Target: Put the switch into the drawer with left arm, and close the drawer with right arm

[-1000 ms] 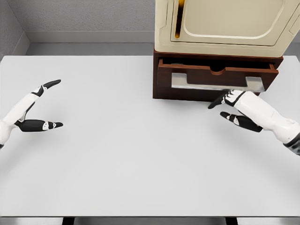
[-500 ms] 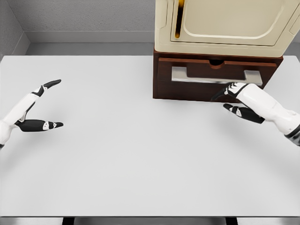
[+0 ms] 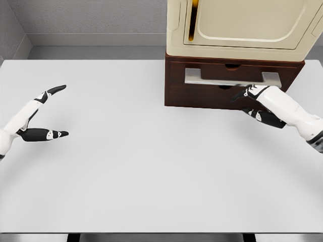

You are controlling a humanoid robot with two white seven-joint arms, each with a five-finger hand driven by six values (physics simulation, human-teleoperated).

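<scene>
pressing flat on the drawer (image 3: pixel 227 83) front, your right hand (image 3: pixel 255 101) keeps fingers spread, gripping nothing, so it shuts flush.

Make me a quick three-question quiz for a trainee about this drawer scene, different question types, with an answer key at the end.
1. True or false: the brown drawer is pushed in, flush with its cabinet.
2. Multiple choice: where is the right hand? A) at the drawer front, just below the metal handle; B) on top of the cream appliance; C) resting at the table's near edge.
3. Fill in: the left hand hovers over the white table on its far ____ side, fingers spread and holding nothing.

Key: 1 true; 2 A; 3 left.
</scene>
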